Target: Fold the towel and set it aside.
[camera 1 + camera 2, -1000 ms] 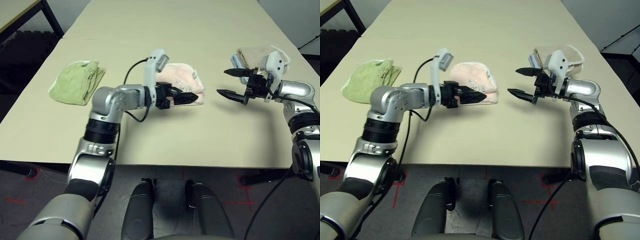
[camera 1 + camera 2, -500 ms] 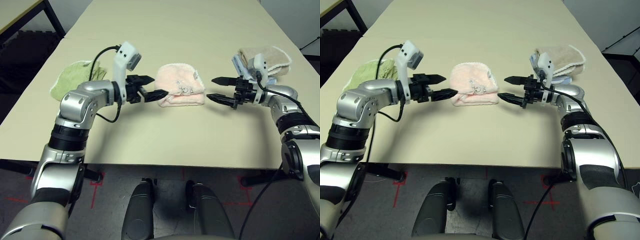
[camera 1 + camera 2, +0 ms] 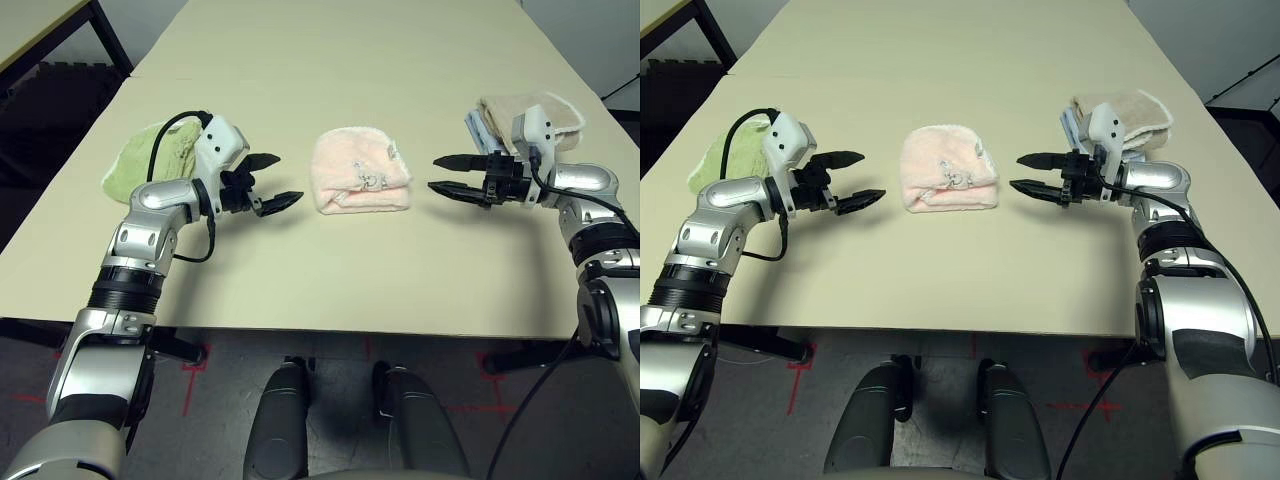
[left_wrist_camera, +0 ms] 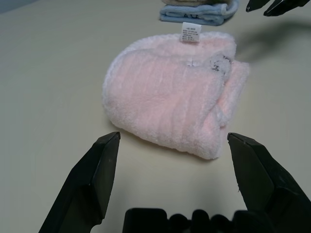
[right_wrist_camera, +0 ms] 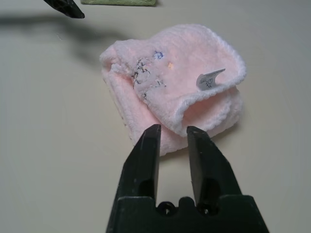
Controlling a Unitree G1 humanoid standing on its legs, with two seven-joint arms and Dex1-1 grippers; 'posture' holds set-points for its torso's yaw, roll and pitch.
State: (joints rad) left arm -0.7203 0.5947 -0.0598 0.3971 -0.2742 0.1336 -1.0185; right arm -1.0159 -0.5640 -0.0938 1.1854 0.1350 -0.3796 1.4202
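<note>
- The pale pink fluffy terry-cloth towel [image 3: 360,172] lies folded into a thick, rounded bundle near the middle of the beige worktop [image 3: 350,60], between the two arms and touching neither.
- A small white label [image 5: 210,80] sticks out from its upper layer, and a little embroidered motif [image 4: 214,62] sits on top.
- The left pincer [image 3: 268,183] hangs just left of the towel, its two black fingers spread wide and empty, pointing at the bundle.
- The right pincer [image 3: 450,176] hangs just right of the towel, its fingers drawn close together with a narrow gap between them, gripping nothing.
- Handling, as a judgement: the towel looks light, soft and limp. It will sag and spill open if lifted by one layer, and it is neither fragile nor slippery, as the terry pile should give the fingers good friction.
- Best hold, I judge: pinch through the whole stack of layers at the thick folded edge on the near side, so that no single flap peels away. A hold from each side at once would keep the fold together when moving it.
- Avoid the label and the loose whitish stitched rim [image 5: 228,53], which would only tug one layer.
- A light green crumpled towel [image 3: 150,165] lies at the far left, and a stack of beige and blue folded towels [image 3: 530,115] at the far right, behind the right arm. Either marks a likely spot for setting the pink one aside.
</note>
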